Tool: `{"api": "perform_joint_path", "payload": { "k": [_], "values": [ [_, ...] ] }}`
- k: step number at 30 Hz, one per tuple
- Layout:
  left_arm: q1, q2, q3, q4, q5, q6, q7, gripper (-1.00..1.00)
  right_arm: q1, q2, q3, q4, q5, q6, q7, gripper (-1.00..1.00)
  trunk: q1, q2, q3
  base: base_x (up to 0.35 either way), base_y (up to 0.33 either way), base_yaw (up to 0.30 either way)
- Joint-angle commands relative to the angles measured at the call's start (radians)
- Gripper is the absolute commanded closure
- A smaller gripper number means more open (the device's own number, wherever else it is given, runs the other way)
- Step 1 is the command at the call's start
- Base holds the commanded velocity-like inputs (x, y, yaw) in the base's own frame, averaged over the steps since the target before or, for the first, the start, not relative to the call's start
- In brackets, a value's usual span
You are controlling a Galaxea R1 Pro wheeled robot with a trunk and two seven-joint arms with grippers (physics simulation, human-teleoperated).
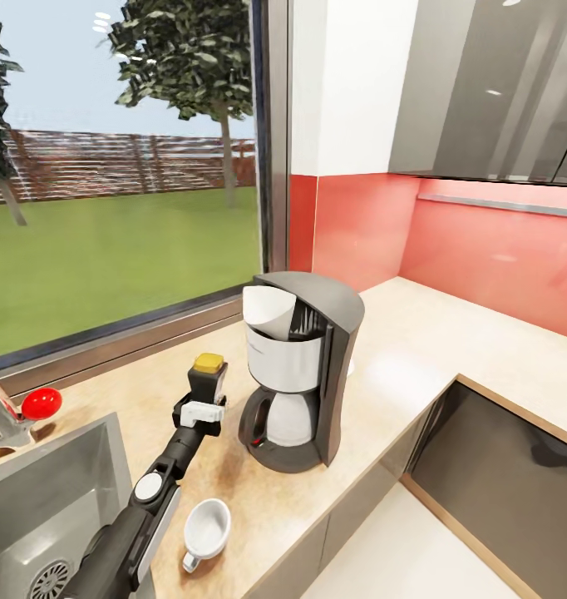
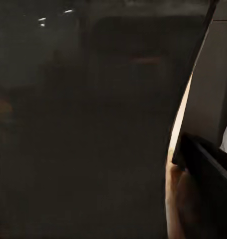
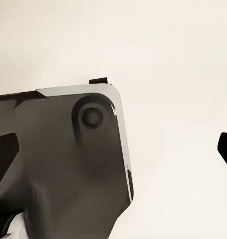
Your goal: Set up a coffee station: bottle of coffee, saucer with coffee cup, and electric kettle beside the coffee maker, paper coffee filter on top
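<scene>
— Head view first: what has the left tool point(image 1: 202, 409) got?
— Its fingers are clamped on the bottle of coffee point(image 1: 207, 377), upright above the worktop point(image 1: 416, 349) just beside the coffee maker point(image 1: 298, 370). A coffee cup point(image 1: 207, 528) lies nearer.
— Left wrist view?
— Dark blur; nothing clear.
— Right wrist view?
— A dark robot part over pale floor; that tool's opening I cannot tell.

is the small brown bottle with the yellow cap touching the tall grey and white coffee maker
Apart. The head view shows a strip of bare beige countertop between the brown yellow-capped bottle, held in the left gripper, and the grey and white coffee maker.
</scene>
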Motion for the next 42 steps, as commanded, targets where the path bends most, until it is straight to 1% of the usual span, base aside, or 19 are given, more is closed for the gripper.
{"api": "perform_joint_path", "payload": {
  "k": [1, 11, 23, 32, 42],
  "values": [
    [-0.001, 0.000, 0.000, 0.000, 0.000, -0.003, -0.002, -1.00, -0.001, 0.000, 0.003, 0.001, -0.009, -0.004, 0.001, -1.00, 0.001, -0.002, -0.002, 0.000, 0.000, 0.000],
    [-0.001, 0.003, 0.006, 0.000, 0.005, -0.032, -0.001, -1.00, -0.001, 0.000, 0.003, 0.001, -0.009, -0.004, 0.000, -1.00, 0.001, -0.002, -0.002, 0.000, 0.000, 0.000],
    [-0.001, 0.003, 0.007, 0.000, 0.005, -0.033, -0.001, -1.00, -0.001, 0.000, 0.003, 0.001, -0.009, -0.004, 0.000, -1.00, 0.001, -0.002, -0.002, 0.000, 0.000, 0.000],
    [-0.001, 0.003, 0.004, 0.000, 0.004, -0.033, -0.001, -1.00, -0.001, 0.000, 0.003, 0.001, -0.009, -0.004, 0.001, -1.00, 0.001, -0.002, -0.002, -0.167, -0.118, 0.000],
    [-0.001, 0.003, 0.004, 0.000, 0.005, -0.033, -0.001, -1.00, -0.001, 0.000, 0.003, 0.001, -0.009, -0.004, 0.001, -1.00, 0.001, -0.002, -0.002, -0.014, -0.009, 0.000]
  ]
}}
